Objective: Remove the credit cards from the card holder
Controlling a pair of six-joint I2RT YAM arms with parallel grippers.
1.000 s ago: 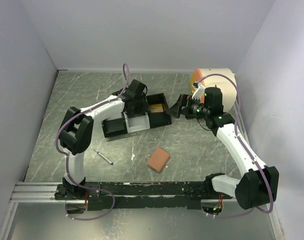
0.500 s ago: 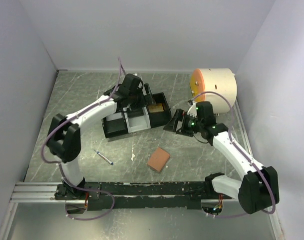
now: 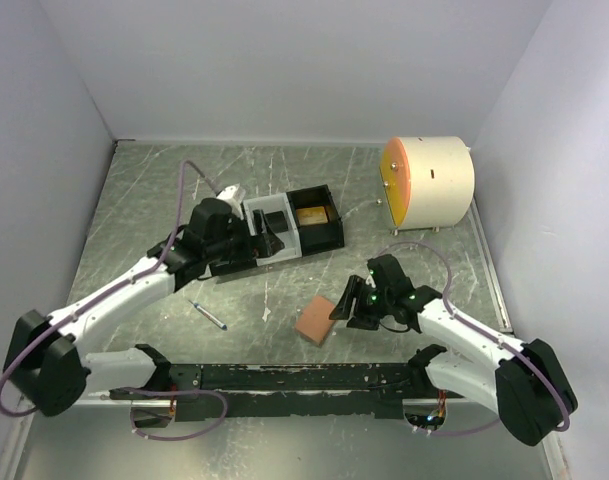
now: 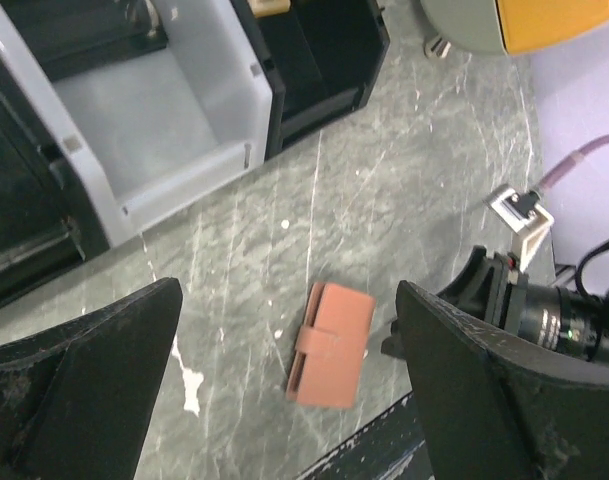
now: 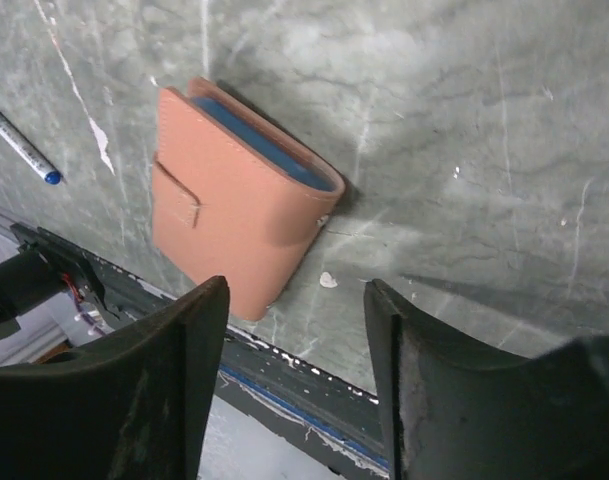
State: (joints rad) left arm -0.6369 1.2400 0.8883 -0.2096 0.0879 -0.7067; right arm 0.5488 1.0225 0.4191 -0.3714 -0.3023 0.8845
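The right gripper [image 3: 341,308] sits low over the surface [image 3: 404,270] with its jaws partly apart and nothing between them. From its wrist camera the two dark fingers [image 5: 134,390] frame the card holder [image 5: 239,210], which lies just beyond their tips; whether either tip touches it cannot be told. The card holder is folded shut, its small tab [image 5: 176,195] across the salmon-pink cover and a strip of blue lining showing along one edge. In the overhead view it lies flat on the grey marbled surface, just left of the right gripper and near the black rail [image 3: 284,378] at the front.

The left gripper [image 3: 269,228] hangs with its jaws spread wide and empty, above the black-and-grey tray [image 3: 319,238]. From its wrist camera the pale grey middle compartment of the tray is at upper left and the card holder is lower down, on the surface between the two fingers in that view.

A pen [image 3: 207,315] with a blue end lies on the surface left of the card holder, well apart from it. A cream drum [image 3: 439,185] with an orange face stands at the far right
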